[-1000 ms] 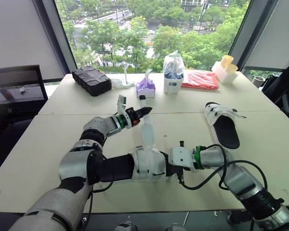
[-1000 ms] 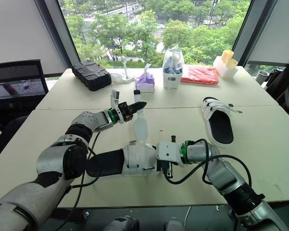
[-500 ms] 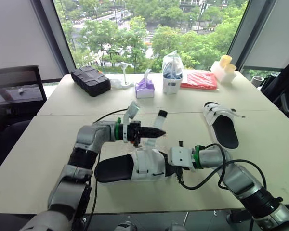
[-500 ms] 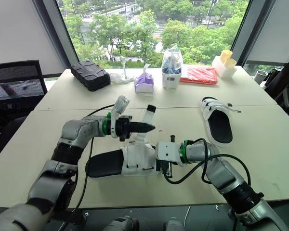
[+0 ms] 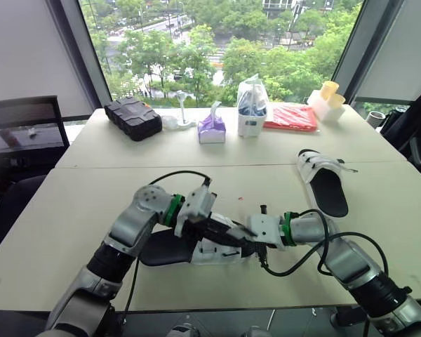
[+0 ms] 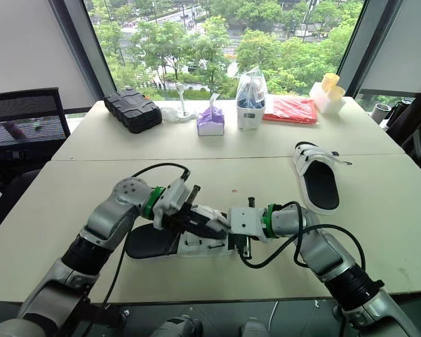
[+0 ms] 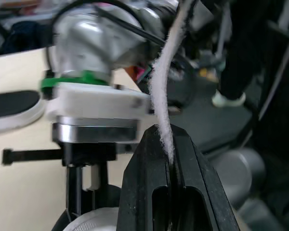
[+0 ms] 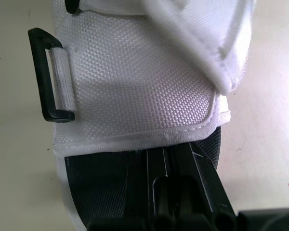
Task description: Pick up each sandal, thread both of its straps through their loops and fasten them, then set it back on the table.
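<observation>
A black-soled sandal [image 5: 160, 248] with a white upper [image 8: 135, 86] lies near the table's front edge. My left gripper [image 5: 240, 239] reaches low across the upper and is shut on the white strap [image 7: 164, 96], whose edge runs up from between the fingers. My right gripper [image 5: 251, 247] is shut at the upper's edge, over the black insole at the right end, close to the left fingertips. A black loop [image 8: 47, 77] sits on the upper's side. The second sandal [image 5: 324, 181], straps closed, lies at the right of the table.
Along the far edge stand a black case [image 5: 133, 117], a purple tissue box [image 5: 212, 129], a plastic bag [image 5: 252, 105], a red packet [image 5: 292, 117] and yellow cups [image 5: 330, 91]. A chair [image 5: 24, 126] stands at the left. A black cable [image 5: 316, 242] loops off my right arm.
My left gripper has swung the strap from upright at the sandal's far side down across the upper, toward my right gripper. The right arm and the second sandal have stayed put.
</observation>
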